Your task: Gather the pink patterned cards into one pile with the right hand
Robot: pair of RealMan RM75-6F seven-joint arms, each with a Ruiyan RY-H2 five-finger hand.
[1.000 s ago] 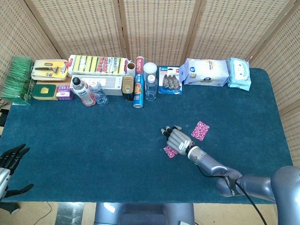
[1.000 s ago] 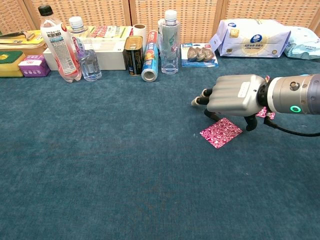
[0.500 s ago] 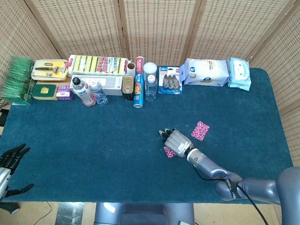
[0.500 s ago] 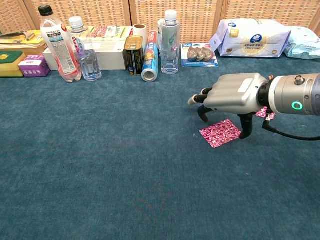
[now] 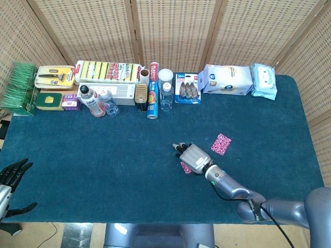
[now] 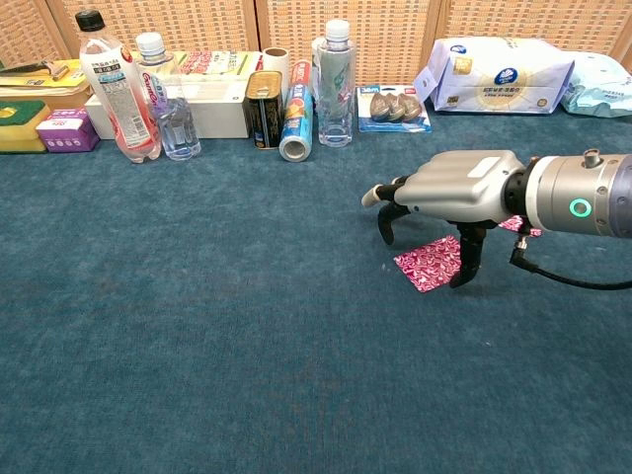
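The right hand [image 6: 449, 197] hangs palm-down just over a pink card [image 6: 434, 263], fingers apart and curled toward the cloth, thumb tip down at the card's right edge. It grasps nothing; whether the thumb actually touches the card I cannot tell. From the head view that same hand [image 5: 192, 156] covers most of the card [image 5: 184, 167], which peeks out at its near left side. A second card [image 5: 221, 144] lies flat a little to the right and farther back, apart from the first; in the chest view only a sliver of it shows behind the wrist. Both lie on the blue table [image 5: 103, 165].

Along the far edge stands a row of goods: bottles [image 6: 118, 89], a can [image 6: 265, 109], a lying roll [image 6: 296, 123], a clear bottle [image 6: 336, 84], and wipes [image 6: 499, 71] at the right.

The left hand [image 5: 11, 178] sits at the near left corner, off the cloth, fingers spread and empty.
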